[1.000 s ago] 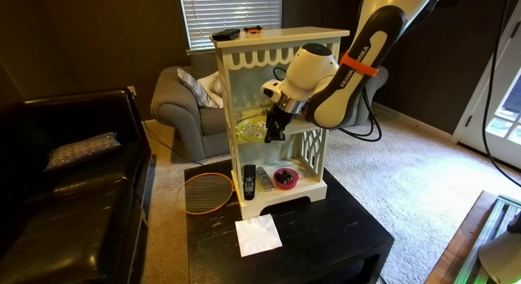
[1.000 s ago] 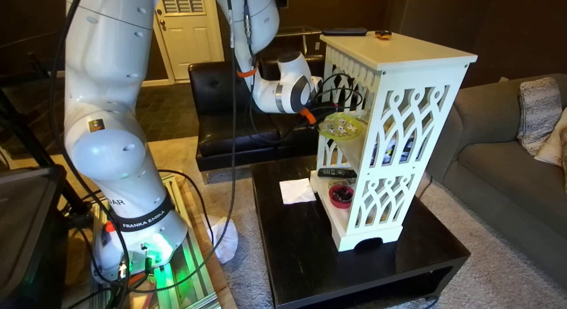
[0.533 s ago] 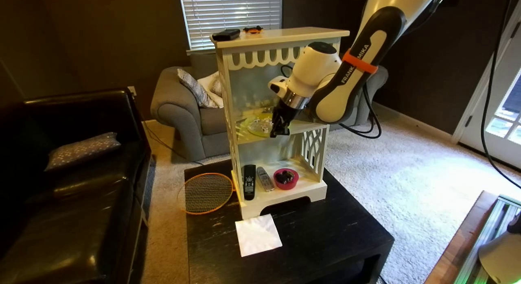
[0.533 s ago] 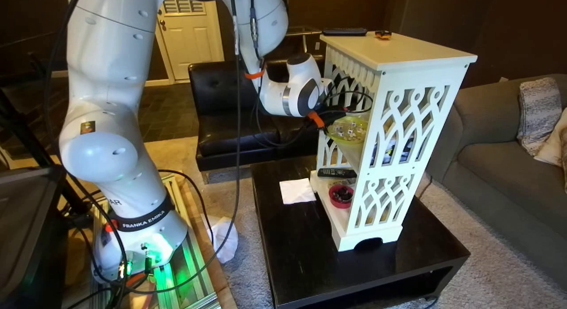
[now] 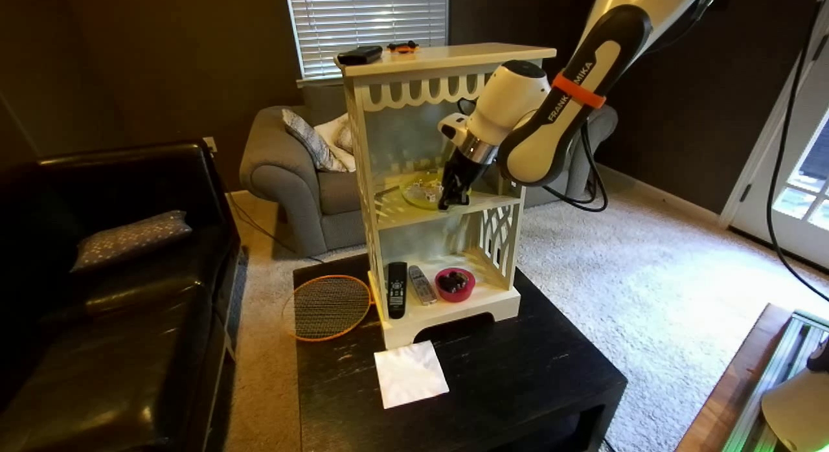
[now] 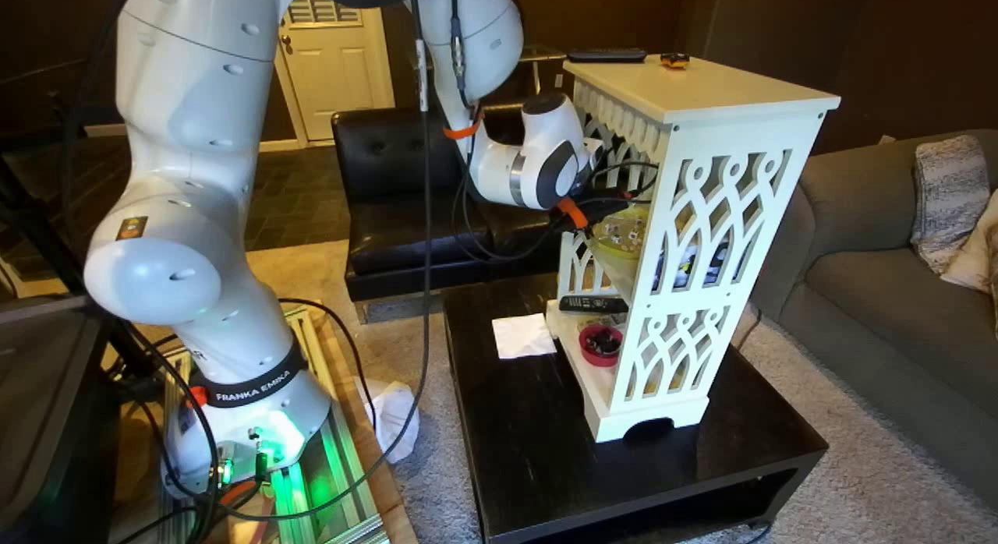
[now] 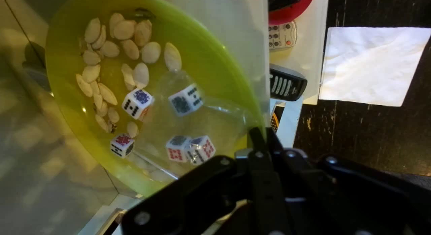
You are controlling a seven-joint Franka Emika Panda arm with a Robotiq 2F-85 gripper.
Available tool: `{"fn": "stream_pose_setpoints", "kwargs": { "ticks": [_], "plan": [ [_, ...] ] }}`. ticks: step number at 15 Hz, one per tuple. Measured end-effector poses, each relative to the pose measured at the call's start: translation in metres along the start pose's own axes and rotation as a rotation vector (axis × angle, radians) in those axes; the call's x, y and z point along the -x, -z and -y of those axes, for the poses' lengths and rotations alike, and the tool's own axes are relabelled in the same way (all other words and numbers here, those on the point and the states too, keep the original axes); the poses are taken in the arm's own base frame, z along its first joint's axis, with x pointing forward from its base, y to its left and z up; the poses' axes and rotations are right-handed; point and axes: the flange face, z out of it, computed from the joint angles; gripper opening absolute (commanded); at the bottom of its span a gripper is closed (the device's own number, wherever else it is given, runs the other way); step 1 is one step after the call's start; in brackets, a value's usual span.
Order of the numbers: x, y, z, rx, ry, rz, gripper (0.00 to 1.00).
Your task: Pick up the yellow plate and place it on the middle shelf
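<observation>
The yellow plate [image 5: 418, 201] carries pale seed-like pieces and several dice in a clear bag. My gripper [image 7: 263, 130] is shut on the plate's rim, one finger inside and one outside, as the wrist view shows at the yellow plate [image 7: 222, 66]. The plate is over the middle shelf [image 5: 401, 217], inside the unit's opening. I cannot tell if it touches the board. In an exterior view the gripper [image 5: 454, 207] stands at the plate's front right edge. In an exterior view the plate [image 6: 612, 244] is partly hidden by the side panel.
The unit's scalloped trim [image 5: 414, 92] and top board hang above my gripper. The latticed side panel [image 6: 647, 349] borders the opening. The lowest board holds a black remote [image 5: 397, 290], a grey remote [image 5: 422, 285] and a red bowl [image 5: 455, 295]. A white napkin [image 5: 411, 374] lies on the dark table.
My gripper has carried the yellow plate along the middle shelf, away from the racket side and towards the opposite side panel, a little deeper in. The gripper stays shut on the rim.
</observation>
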Motion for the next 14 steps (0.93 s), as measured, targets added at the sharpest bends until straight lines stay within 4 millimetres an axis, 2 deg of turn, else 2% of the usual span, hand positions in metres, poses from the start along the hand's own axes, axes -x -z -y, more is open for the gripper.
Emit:
{"fn": "stream_pose_setpoints", "kwargs": {
  "ticks": [1, 2, 4, 7, 12, 13, 14],
  "plan": [
    [0.002, -0.001, -0.003, 0.0, 0.002, 0.005, 0.01],
    [0.003, -0.002, -0.006, -0.002, 0.004, 0.011, 0.29],
    [0.005, -0.005, -0.01, -0.006, 0.002, 0.021, 0.36],
    [0.005, -0.006, -0.012, -0.008, -0.001, 0.02, 0.56],
    [-0.007, -0.006, -0.007, -0.012, 0.017, 0.007, 0.92],
    [-0.01, -0.006, -0.006, -0.013, 0.024, 0.006, 0.98],
    [-0.013, -0.007, -0.003, -0.013, 0.033, 0.008, 0.99]
  ]
}}
